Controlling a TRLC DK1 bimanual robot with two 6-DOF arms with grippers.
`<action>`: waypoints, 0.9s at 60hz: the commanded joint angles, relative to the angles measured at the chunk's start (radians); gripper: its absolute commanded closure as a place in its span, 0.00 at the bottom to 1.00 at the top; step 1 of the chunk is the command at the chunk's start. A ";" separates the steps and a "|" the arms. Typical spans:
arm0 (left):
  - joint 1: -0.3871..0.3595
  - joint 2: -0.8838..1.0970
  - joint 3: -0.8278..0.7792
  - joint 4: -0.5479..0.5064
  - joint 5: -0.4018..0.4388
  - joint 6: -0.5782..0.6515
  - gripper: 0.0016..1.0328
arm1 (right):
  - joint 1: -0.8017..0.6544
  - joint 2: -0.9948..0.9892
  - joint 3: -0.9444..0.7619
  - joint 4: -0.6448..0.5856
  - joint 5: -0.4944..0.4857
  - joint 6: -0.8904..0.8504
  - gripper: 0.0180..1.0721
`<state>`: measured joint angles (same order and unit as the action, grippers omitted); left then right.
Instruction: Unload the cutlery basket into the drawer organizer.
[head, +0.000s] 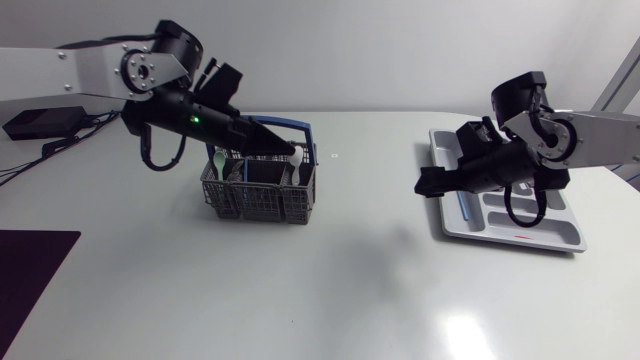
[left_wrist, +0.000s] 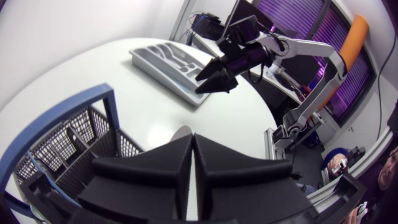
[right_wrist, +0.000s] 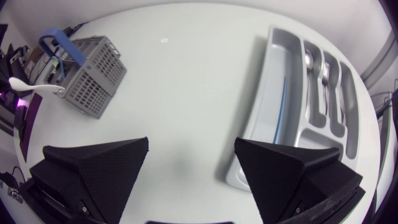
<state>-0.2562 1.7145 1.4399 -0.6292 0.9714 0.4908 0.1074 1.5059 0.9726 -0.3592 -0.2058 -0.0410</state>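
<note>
Left tool (head: 287, 148) hangs right over the cutlery basket (head: 260, 204), wedges clenched tight together. In the left wrist view a pale rounded shape shows just past the tips, and I cannot tell whether anything is pinched there. A pale spoon (head: 218, 160) stands upright in the basket, on the side toward the drawer organizer (head: 560, 236), handle down and bowl up. Its long axis is vertical, so I judge it wants a straight lift. The left arm is clearly the nearer one. The right tool (right_wrist: 191, 142) is released, fingers spread wide, hovering at the organizer's near edge, well apart from the basket across the worktop (head: 330, 290).
</note>
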 joint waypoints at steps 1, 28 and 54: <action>-0.003 -0.084 -0.045 0.016 0.047 -0.046 0.97 | 0.052 -0.111 -0.052 0.040 -0.014 -0.054 0.05; -0.112 -0.230 -0.179 0.082 0.119 -0.083 0.97 | 0.296 -0.427 -0.189 0.088 -0.178 -0.243 0.05; -0.250 -0.245 -0.211 0.089 0.121 -0.084 0.97 | 0.445 -0.516 -0.293 0.082 -0.247 -0.393 0.18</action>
<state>-0.4923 1.4925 1.2610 -0.5430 1.0698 0.4183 0.5365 1.0073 0.7052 -0.2806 -0.4461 -0.3988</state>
